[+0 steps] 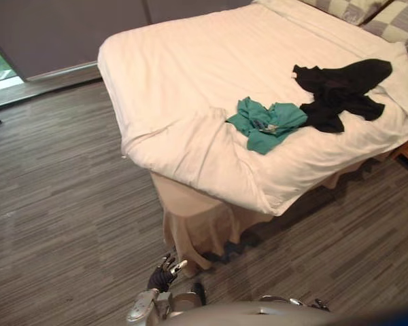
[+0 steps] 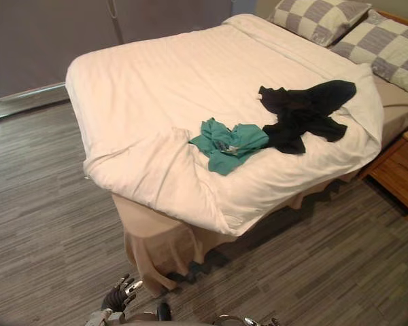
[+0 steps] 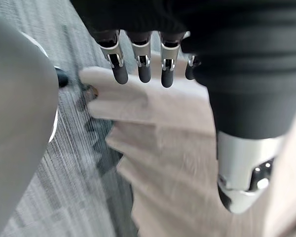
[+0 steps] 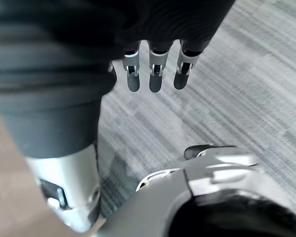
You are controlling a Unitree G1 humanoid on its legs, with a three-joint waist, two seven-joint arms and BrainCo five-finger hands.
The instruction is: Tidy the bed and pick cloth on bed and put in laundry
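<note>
A teal cloth [image 1: 266, 124] lies crumpled on the bed's cream duvet [image 1: 190, 75], near the side edge closest to me. A black cloth [image 1: 340, 92] is spread just beyond it, touching it. My left hand [image 1: 164, 272] hangs low by the bed's near corner, well below and short of both cloths. In its wrist view the left hand [image 3: 144, 66] has straight fingers over the beige bed skirt [image 3: 163, 148] and holds nothing. The right hand [image 4: 155, 74] hangs over the floor with relaxed, straight fingers, empty too.
Two checked pillows [image 2: 319, 17] rest at the head of the bed. A wooden nightstand [image 2: 401, 173] stands beside the bed on the right. The duvet is rumpled at its near corner [image 2: 156, 176]. Grey plank floor [image 1: 61, 204] surrounds the bed.
</note>
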